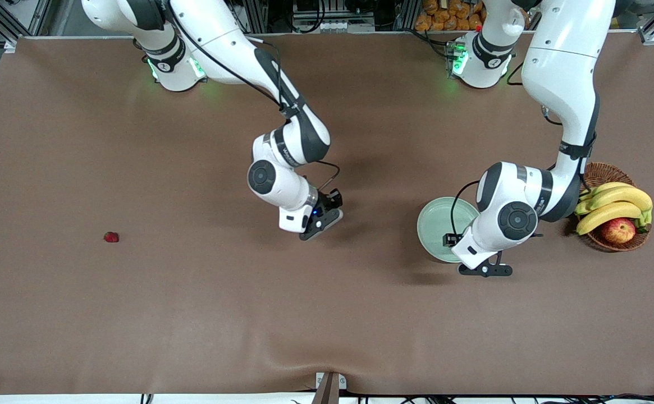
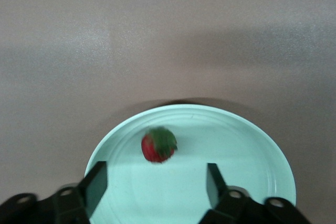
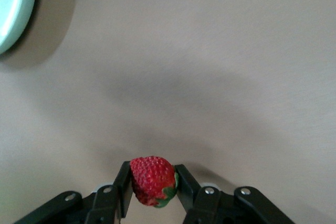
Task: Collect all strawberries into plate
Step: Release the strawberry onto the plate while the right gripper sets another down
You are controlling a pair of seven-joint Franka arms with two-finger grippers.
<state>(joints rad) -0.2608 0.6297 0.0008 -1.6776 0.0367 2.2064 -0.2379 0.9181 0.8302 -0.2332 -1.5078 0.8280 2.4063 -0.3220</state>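
Note:
The pale mint-green plate [image 1: 433,224] lies toward the left arm's end of the table. My left gripper [image 1: 486,270] hangs open over the plate's near edge. In the left wrist view its fingers [image 2: 97,182] stand wide apart above the plate [image 2: 236,145]. A strawberry [image 2: 159,145] shows over the plate's floor, blurred; the arm hides it in the front view. My right gripper [image 1: 316,225] is over the table's middle, shut on a second strawberry [image 3: 152,181]. A third strawberry [image 1: 111,237] lies on the cloth toward the right arm's end.
A brown wicker basket [image 1: 602,171] with bananas [image 1: 613,205] and an apple [image 1: 618,230] stands beside the plate at the left arm's end. The plate's rim [image 3: 13,3] shows in the right wrist view. Brown cloth covers the table.

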